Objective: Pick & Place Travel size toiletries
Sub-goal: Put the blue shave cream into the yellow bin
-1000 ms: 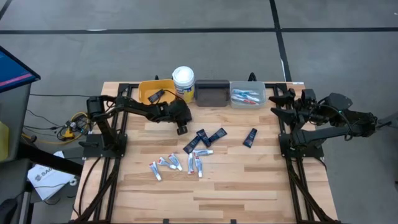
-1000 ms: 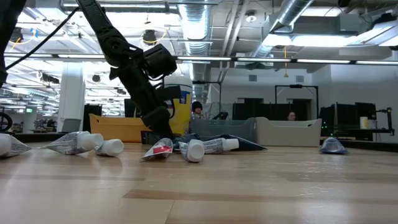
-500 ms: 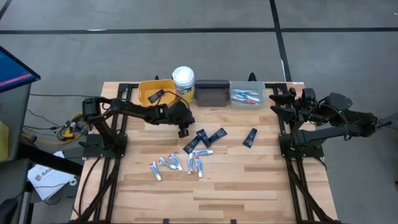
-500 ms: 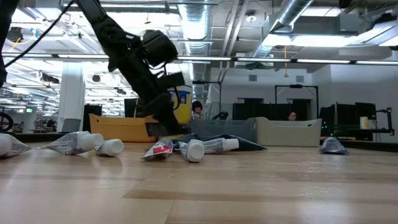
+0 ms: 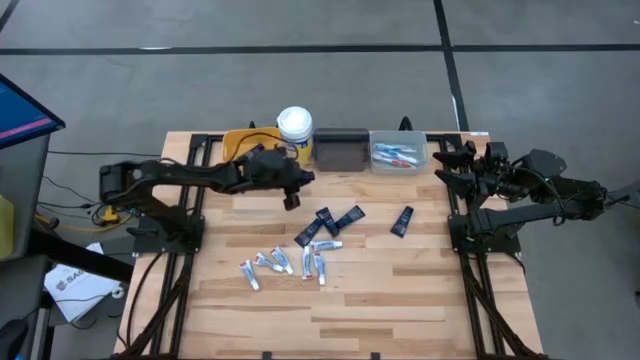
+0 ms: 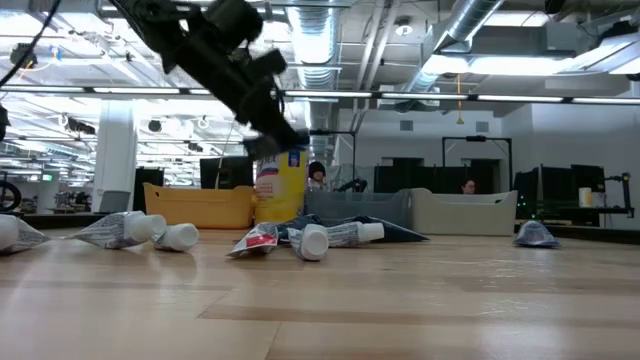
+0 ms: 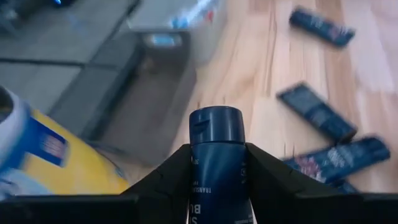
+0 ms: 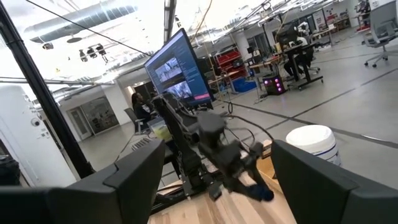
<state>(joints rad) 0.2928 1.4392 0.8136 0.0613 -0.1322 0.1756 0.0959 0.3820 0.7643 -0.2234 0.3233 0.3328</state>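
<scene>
Surface: wooden table [image 5: 400, 300], with an open workshop hall behind it in the low view.

High view: we log the left gripper [image 5: 291, 198] raised near the yellow bin [image 5: 238, 142] and the white-lidded tub [image 5: 294, 124]. The dark bin [image 5: 341, 150] and grey bin [image 5: 398, 152] stand beside. The right gripper [image 5: 452, 165] waits at the table's right edge; its fingers are parted.

Low view: left gripper aloft above the white tubes [image 6: 312, 240].

Left wrist view: fingers clamp a navy mini tube [image 7: 217, 158], cap forward.

Right wrist view: shows the left arm, the tub and the workshop hall.

Count: we tally about five navy tubes [image 5: 335, 220] loose on the table, about five white tubes; the clustering blurs the totals.

Risk: we judge the smooth tube could slip out during the swing, or drop beside the bin.
</scene>
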